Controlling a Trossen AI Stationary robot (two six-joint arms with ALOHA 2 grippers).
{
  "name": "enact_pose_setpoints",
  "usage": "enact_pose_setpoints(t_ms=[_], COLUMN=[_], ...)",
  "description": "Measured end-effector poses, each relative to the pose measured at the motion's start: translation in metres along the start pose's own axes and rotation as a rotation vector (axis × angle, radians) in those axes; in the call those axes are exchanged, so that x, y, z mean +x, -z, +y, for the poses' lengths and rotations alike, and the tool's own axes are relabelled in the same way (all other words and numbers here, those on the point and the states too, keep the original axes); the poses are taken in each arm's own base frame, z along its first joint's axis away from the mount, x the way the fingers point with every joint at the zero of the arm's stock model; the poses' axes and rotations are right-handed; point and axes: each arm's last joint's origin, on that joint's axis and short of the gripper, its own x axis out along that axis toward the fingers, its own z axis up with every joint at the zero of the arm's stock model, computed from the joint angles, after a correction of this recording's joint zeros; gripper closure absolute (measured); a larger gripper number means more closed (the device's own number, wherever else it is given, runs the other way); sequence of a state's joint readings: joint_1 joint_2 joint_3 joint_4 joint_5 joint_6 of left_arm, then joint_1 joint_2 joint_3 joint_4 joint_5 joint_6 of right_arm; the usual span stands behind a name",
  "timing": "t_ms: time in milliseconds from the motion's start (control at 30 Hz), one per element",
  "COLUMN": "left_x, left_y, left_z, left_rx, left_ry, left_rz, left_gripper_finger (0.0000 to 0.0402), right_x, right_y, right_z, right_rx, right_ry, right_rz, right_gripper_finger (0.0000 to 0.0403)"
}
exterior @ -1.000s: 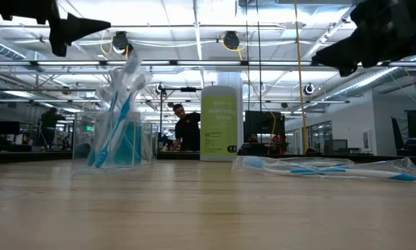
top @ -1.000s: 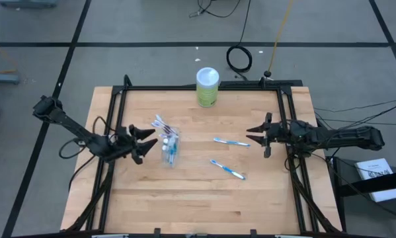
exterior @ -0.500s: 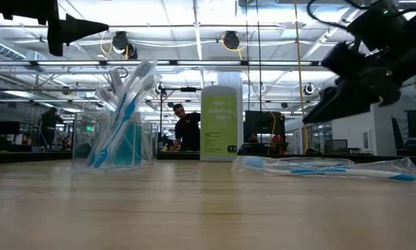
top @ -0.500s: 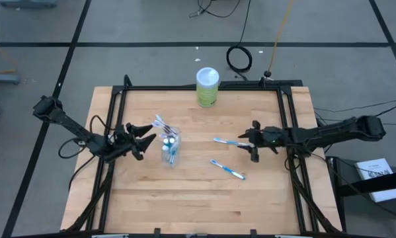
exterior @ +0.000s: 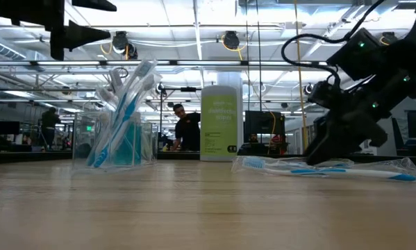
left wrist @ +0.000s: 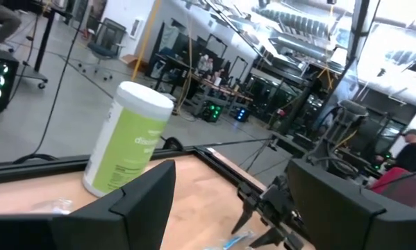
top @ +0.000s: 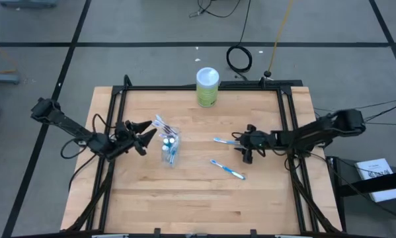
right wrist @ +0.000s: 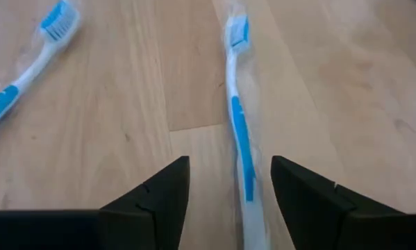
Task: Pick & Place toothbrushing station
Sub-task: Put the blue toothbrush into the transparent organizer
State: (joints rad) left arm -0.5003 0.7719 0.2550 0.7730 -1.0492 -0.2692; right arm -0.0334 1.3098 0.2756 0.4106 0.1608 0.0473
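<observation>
Since 1 s ago: right gripper [top: 244, 145] advanced leftward and lowered to the far toothbrush [top: 225, 141]; left gripper [top: 143, 131] nudged slightly toward the table's far edge.

High view: right gripper over the right end of the far toothbrush, fingers spread. Near toothbrush [top: 227, 170] lying apart, nearer and slightly left. Left gripper just left of the clear cup holding toothbrushes and teal tubes, fingers apart. Green canister [top: 207, 87] at the table's [top: 184, 205] far edge.

Low view: right gripper [exterior: 333, 149] down at the wrapped toothbrush [exterior: 326, 167], close to the tabletop. Cup [exterior: 115, 139] upright at left, canister [exterior: 220, 123] behind.

Left wrist view: canister [left wrist: 128, 138] ahead beyond the left finger.

Right wrist view: far toothbrush [right wrist: 241, 125] lying between 2 spread fingers [right wrist: 152, 201], not clamped; near toothbrush [right wrist: 27, 59] off to the side.
</observation>
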Motion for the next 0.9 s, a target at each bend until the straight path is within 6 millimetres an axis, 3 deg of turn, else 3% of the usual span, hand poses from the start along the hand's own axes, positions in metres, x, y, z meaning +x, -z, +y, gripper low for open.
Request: enact_pose_setpoints(t_ms=[267,467,900], left_x=[0.0011,0.0010,0.0010], left_y=[0.0041,0.0052,0.0051], left_z=[0.0021,0.0024,0.0024], left_rx=[0.016,0.029,0.028], left_ry=[-0.015,-0.016,-0.016], left_rz=[0.022,0.029,0.029], left_gripper_finger=[0.0117,0.0117,0.0117], right_x=[0.0089,0.0081,0.0083], right_y=[0.0068,0.0065,0.0068], right_z=[-0.0012,0.0006,-0.0006], right_rx=[-0.004,-0.005,-0.091], right_ry=[0.006,-0.068,-0.022], right_rz=[0.046,0.049,0.046], right_gripper_finger=[0.0240,0.0286,0.0388])
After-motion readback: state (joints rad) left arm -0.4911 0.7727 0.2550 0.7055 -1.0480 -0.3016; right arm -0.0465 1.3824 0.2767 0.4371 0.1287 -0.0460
